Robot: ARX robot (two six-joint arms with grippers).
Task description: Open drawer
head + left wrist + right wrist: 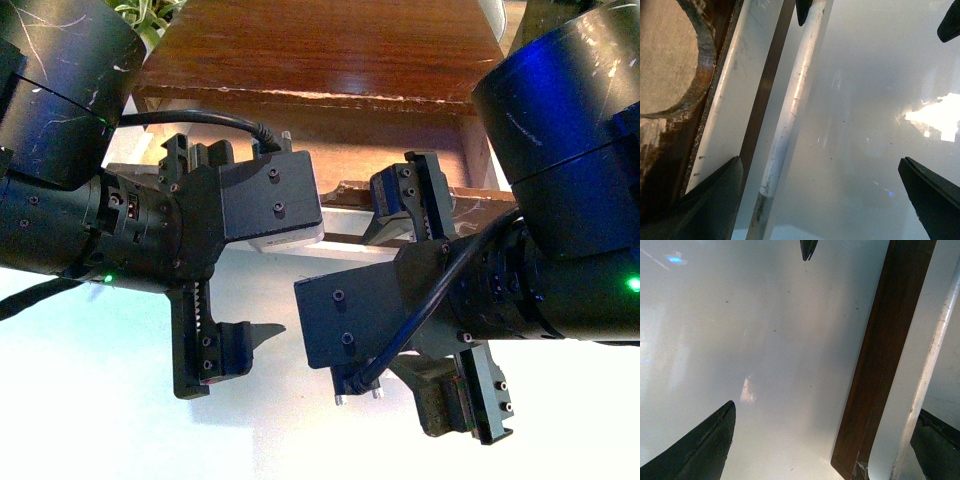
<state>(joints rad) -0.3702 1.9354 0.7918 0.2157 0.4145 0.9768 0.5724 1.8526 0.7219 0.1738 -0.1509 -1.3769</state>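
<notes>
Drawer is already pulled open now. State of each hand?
Left hand: open, white bar handle between its fingers, not clamped.
Right hand: open, holding nothing.

Glossy white surface [80, 420] (glare spots) before wooden cabinet [320, 45], plant [150, 15] behind

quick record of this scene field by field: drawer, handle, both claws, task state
drawer: dark wood, scuffed whitish front, round notch in top edge
handle: long white bar, lying between the left claw's fingers, not clamped
left claw: open, set around the handle
right claw: open, holding nothing
task state: drawer already pulled open; handle not gripped
</notes>
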